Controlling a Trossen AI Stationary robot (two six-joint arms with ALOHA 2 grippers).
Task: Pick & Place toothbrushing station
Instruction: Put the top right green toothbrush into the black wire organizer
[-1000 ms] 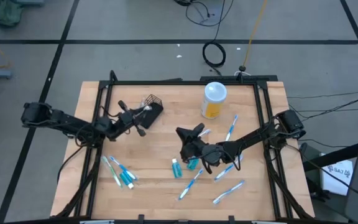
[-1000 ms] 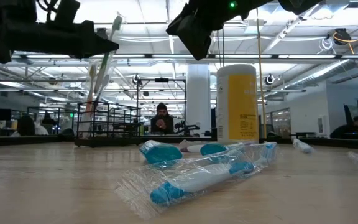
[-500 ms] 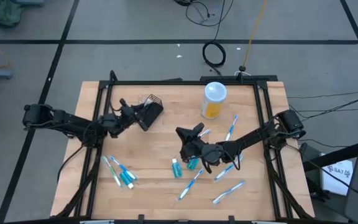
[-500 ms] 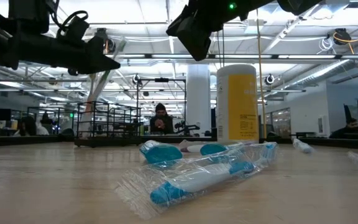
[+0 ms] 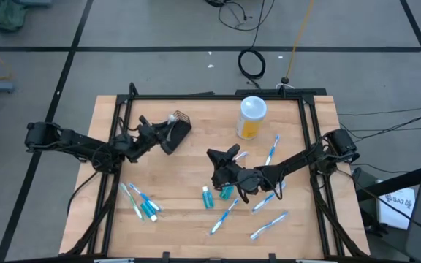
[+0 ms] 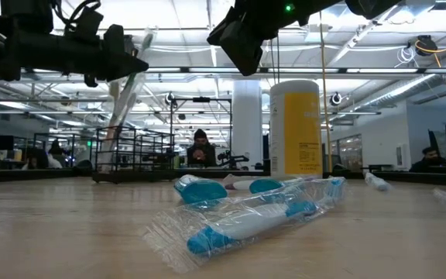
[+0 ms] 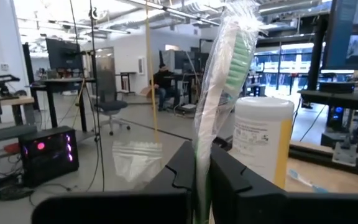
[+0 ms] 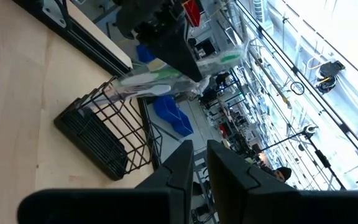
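The left gripper (image 7: 202, 177) pinches a wrapped toothbrush (image 7: 222, 74) upright above the basket (image 5: 177, 126); it should be lowered inside before release. The right gripper (image 8: 194, 163) hovers shut, empty.

Black wire basket (image 5: 180, 121) at table's rear-left; wrapped toothbrushes (image 5: 271, 150) and teal tubes (image 5: 206, 197) scattered flat nearby.

Pale wood-grain table (image 5: 188, 183), black frame rails round it. Black wire-mesh basket (image 5: 179, 126) far left. Yellow canister (image 5: 251, 119) with white lid, far centre. Blue-and-white toothbrushes (image 5: 271, 150) in clear wrap scattered right and near. Teal tube (image 5: 207, 198), white cap, near centre. Wrapped green-and-white toothbrush (image 7: 219, 93) up at left gripper (image 5: 164, 135). Both arms black.
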